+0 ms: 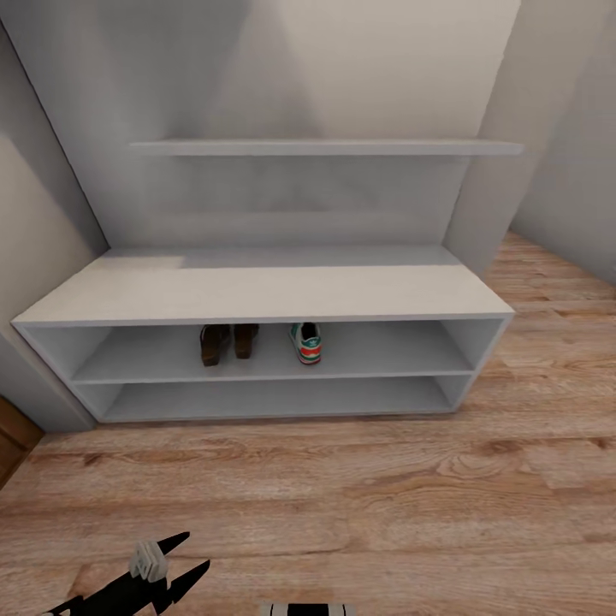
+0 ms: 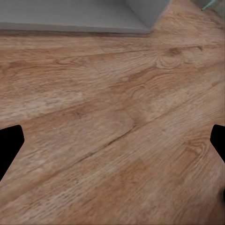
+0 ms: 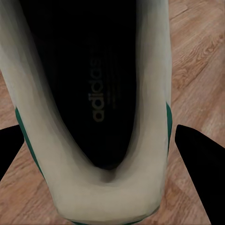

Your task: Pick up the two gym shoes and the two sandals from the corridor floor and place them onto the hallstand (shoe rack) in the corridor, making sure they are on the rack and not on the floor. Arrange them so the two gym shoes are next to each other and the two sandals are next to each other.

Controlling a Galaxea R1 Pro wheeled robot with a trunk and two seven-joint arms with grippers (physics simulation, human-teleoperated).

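Observation:
The light-grey hallstand [image 1: 257, 295] stands against the wall. In its upper shelf slot the two brown sandals [image 1: 229, 341] sit side by side, and one gym shoe [image 1: 306, 342] sits just to their right, heel outward. The other gym shoe [image 3: 93, 108] is seen from above over the corridor floor [image 3: 197, 56], off-white with green stripes and a dark insole. My right gripper [image 3: 101, 129] is closed on it, one finger on each side of its heel, with floor showing beside one finger. My left gripper [image 1: 197, 552] [image 2: 117, 131] is open with nothing in it, low over bare planks [image 2: 112, 93].
A floating grey shelf [image 1: 325, 147] hangs above the hallstand's top. The lower shelf slot [image 1: 274, 398] holds nothing. Walls close in on the left and right of the unit. Wood flooring [image 1: 342, 496] spreads in front. The unit's corner [image 2: 140, 18] shows in the left wrist view.

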